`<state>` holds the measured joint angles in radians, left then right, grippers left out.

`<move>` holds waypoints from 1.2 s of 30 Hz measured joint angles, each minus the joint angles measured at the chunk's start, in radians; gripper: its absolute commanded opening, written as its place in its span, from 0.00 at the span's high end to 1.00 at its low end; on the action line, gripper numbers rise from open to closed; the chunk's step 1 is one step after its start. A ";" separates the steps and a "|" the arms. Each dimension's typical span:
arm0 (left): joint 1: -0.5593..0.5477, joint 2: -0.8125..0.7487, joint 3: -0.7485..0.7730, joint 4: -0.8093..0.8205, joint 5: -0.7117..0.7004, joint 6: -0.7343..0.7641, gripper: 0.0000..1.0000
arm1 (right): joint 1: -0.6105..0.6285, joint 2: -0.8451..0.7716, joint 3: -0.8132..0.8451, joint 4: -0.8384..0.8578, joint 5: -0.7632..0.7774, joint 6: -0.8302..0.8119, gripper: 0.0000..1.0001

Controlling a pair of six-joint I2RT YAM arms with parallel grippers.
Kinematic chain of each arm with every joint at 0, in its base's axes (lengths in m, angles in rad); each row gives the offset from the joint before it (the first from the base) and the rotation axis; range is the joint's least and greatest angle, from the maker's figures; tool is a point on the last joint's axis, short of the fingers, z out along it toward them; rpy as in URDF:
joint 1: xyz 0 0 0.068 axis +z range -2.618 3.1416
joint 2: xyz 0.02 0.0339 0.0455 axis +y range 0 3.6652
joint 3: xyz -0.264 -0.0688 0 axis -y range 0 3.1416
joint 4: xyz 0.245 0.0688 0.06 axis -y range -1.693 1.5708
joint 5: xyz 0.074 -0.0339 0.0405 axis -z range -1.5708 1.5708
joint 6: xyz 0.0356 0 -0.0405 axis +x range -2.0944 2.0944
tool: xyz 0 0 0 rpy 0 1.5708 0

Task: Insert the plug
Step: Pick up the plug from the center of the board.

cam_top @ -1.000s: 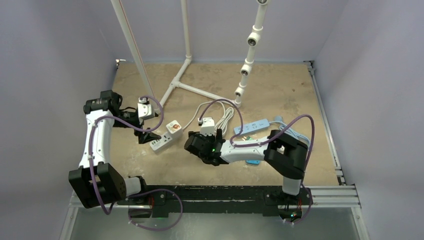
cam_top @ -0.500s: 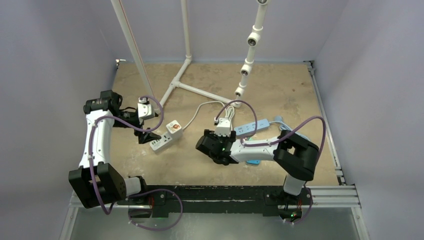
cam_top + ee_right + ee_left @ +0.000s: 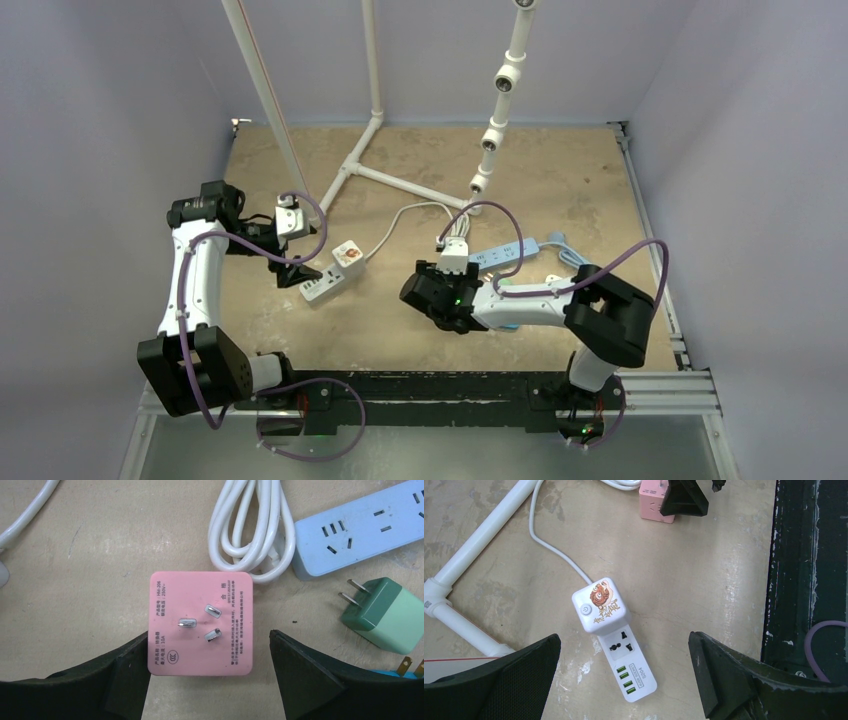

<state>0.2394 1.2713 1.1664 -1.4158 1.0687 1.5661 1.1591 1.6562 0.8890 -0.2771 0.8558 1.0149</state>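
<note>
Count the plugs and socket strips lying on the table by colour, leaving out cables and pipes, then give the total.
pink plug cube: 1
white socket strip: 1
pale blue socket strip: 1
green two-pin adapter: 1
bright blue pronged piece, mostly cut off at the frame edge: 1
white cube plug on the white strip: 1
pale blue strip's own plug: 1
Total: at least 7

The pink plug (image 3: 200, 624) reads 250V~ and 10A (other print too small to tell)
</note>
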 measured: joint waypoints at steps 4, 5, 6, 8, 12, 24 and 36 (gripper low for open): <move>0.000 0.000 0.000 0.000 -0.003 0.000 0.01 | 0.000 0.014 0.000 0.049 0.000 -0.044 0.29; 0.000 0.000 0.000 0.000 -0.003 -0.001 0.01 | 0.000 0.021 0.000 0.064 0.000 -0.055 0.34; 0.000 0.000 0.000 0.000 -0.003 -0.002 0.01 | 0.000 0.027 0.000 0.077 -0.001 -0.063 0.39; 0.000 0.000 0.000 0.000 -0.003 -0.002 0.01 | 0.000 0.041 0.000 0.094 -0.001 -0.074 0.47; 0.000 0.000 0.000 0.000 -0.003 -0.003 0.01 | 0.000 0.043 -0.002 0.117 -0.002 -0.085 0.67; 0.000 -0.049 0.065 -0.003 0.028 0.074 0.01 | -0.073 -0.182 0.087 0.137 -0.373 -0.388 0.86; -0.006 -0.334 0.022 0.000 0.096 0.246 0.01 | -0.247 -0.156 0.500 -0.022 -1.168 -0.599 0.86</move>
<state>0.2337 0.9371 1.1881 -1.4162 1.1645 1.8126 0.9123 1.5005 1.3891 -0.2989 -0.3126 0.4160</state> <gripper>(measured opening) 0.993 0.638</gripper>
